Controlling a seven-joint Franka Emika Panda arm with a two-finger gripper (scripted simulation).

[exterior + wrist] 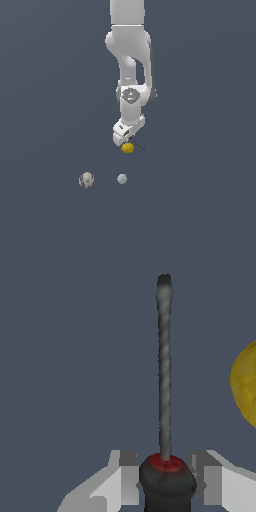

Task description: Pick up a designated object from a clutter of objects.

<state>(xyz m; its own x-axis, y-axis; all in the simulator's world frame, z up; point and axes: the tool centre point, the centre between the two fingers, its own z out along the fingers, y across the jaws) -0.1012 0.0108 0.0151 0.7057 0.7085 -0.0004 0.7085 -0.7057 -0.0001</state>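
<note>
The arm's fingers [167, 483] sit on both sides of the screwdriver [164, 371], right by its red-and-black handle, but I cannot tell if they pinch it. Its thin dark shaft points away from the handle. The yellow lemon [246, 383] lies just beside the screwdriver on the bench [50, 100]. A patterned ball [86, 179] and a small pale ball [122, 178] lie farther from the lemon.

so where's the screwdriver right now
In the exterior view the screwdriver lies under the gripper, beside the lemon; the wrist view shows its handle between the fingers.
</note>
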